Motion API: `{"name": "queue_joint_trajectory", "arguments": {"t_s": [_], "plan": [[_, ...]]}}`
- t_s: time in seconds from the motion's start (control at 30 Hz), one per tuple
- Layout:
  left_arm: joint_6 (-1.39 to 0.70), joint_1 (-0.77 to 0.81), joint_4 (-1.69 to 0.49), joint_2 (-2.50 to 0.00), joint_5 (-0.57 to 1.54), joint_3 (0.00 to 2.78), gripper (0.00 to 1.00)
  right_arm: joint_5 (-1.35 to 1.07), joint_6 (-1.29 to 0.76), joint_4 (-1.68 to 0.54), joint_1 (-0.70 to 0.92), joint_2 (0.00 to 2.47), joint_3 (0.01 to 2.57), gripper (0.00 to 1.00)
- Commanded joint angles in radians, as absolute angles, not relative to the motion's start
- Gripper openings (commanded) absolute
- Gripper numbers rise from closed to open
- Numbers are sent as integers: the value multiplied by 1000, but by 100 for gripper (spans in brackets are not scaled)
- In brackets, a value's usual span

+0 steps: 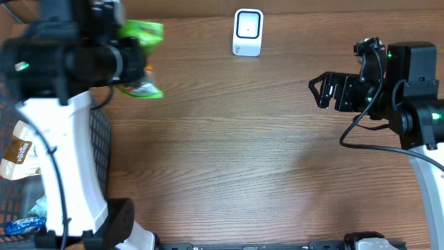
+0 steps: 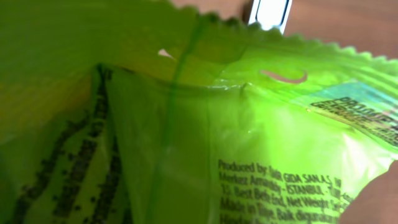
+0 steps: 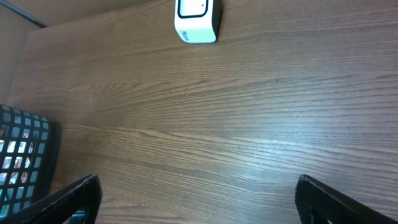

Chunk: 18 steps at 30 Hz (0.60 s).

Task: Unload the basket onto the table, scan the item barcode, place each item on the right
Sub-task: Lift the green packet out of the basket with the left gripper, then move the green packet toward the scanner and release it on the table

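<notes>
The item is a bright green snack packet (image 1: 143,32), held above the table's far left by my left gripper (image 1: 136,62), which is shut on it. In the left wrist view the packet (image 2: 249,137) fills the frame with small black print and hides the fingers; I cannot make out a barcode. The white scanner (image 1: 248,32) stands at the far middle of the table, to the right of the packet, and its edge peeks over the packet (image 2: 271,12). My right gripper (image 1: 320,92) hovers open at the right with nothing in it, the scanner (image 3: 198,18) far ahead of it.
A black mesh basket (image 1: 101,142) sits at the left edge under the left arm, also in the right wrist view (image 3: 25,149). It holds a brown packet (image 1: 17,149) and a blue wrapper (image 1: 24,224). Bare wooden table (image 1: 236,153) lies between the arms.
</notes>
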State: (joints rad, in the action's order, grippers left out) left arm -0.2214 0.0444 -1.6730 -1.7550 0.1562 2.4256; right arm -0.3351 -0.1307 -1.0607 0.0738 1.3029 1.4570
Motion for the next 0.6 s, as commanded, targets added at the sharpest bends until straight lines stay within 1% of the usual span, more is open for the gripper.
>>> {"name": "queue_joint_trajectory", "arguments": {"t_s": [0.0, 0.2, 0.3, 0.57], "plan": [[-300, 133, -1670, -1829, 82, 2371, 5, -330, -129, -1053, 77, 1304, 1483, 100], [-342, 239, -1640, -1957, 78, 2241, 4, -331, -129, -1050, 77, 1304, 1483, 100], [-345, 296, -1569, -2009, 83, 2161, 4, -331, -129, -1048, 77, 1304, 1483, 100], [-389, 382, -1463, -2069, 101, 2027, 4, -331, -130, -1050, 77, 1304, 1483, 100]]}}
